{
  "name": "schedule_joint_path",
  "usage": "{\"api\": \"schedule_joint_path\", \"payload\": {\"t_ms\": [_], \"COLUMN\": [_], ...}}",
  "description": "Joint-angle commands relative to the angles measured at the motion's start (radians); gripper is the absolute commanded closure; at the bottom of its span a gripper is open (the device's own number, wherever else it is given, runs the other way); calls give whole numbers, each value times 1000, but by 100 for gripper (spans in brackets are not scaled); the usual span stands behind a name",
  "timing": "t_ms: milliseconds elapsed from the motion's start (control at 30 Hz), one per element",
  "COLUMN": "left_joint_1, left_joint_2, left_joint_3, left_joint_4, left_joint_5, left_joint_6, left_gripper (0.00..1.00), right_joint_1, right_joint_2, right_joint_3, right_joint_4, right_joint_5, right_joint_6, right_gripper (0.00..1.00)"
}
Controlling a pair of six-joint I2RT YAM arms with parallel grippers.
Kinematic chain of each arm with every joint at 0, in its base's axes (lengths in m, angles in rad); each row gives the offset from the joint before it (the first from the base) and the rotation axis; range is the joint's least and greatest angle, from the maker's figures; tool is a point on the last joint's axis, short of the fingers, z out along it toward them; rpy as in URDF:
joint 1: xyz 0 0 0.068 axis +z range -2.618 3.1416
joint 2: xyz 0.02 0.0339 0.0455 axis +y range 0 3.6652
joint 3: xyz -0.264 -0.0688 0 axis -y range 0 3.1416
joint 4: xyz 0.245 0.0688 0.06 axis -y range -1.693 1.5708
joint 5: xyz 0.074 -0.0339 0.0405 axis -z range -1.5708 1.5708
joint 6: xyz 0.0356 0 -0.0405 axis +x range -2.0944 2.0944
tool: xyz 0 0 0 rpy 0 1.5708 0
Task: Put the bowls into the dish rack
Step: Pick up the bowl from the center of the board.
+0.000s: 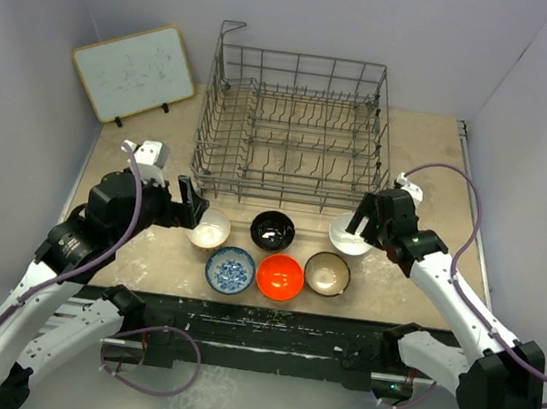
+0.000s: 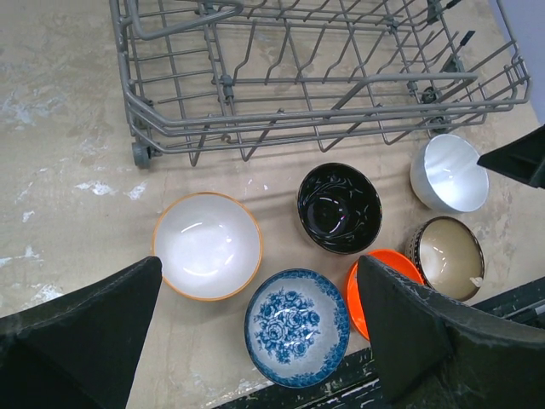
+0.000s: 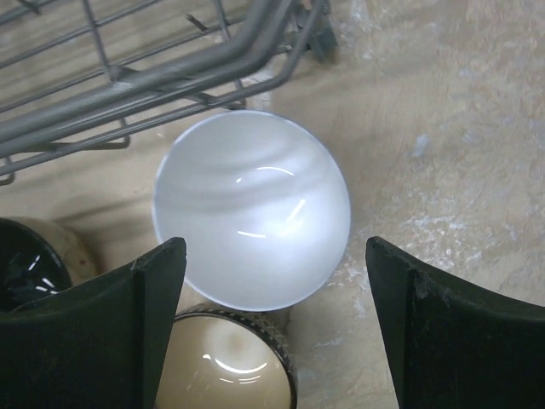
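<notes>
The grey wire dish rack [image 1: 294,127] stands at the back of the table with nothing in it. In front of it sit several bowls: cream [image 1: 210,228], black [image 1: 272,231], white [image 1: 350,235], blue-patterned [image 1: 230,269], orange-red [image 1: 280,276] and brown-rimmed [image 1: 327,273]. My left gripper [image 1: 191,204] is open above the cream bowl [image 2: 207,245] and the blue bowl [image 2: 296,326], holding nothing. My right gripper [image 3: 274,247] is open over the white bowl [image 3: 251,209], its fingers either side of the near rim. Whether they touch it I cannot tell.
A white board [image 1: 135,70] leans at the back left. Grey walls close in on both sides. The rack's lower rail [image 3: 128,77] runs just behind the white bowl. The brown-rimmed bowl [image 3: 226,366] almost touches the white one. A black rail [image 1: 257,328] edges the table front.
</notes>
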Motion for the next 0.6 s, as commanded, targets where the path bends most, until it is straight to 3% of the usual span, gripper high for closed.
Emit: {"api": "schedule_joint_path", "payload": {"t_ms": [0, 267, 567], "left_joint_1": [-4, -4, -4], "left_joint_2": [-14, -10, 2], "left_joint_3": [-1, -7, -10], "left_joint_4": [14, 15, 19], "left_joint_5": [1, 5, 10], "left_joint_6": [27, 30, 23], "left_gripper": [1, 1, 1], "right_joint_1": [-39, -87, -99], "right_joint_2": [13, 64, 82], "right_joint_3": [-54, -117, -162], "right_joint_4": [74, 149, 213], "right_joint_5": [-15, 6, 46], "right_joint_6": [67, 94, 93], "right_gripper": [13, 19, 36]}}
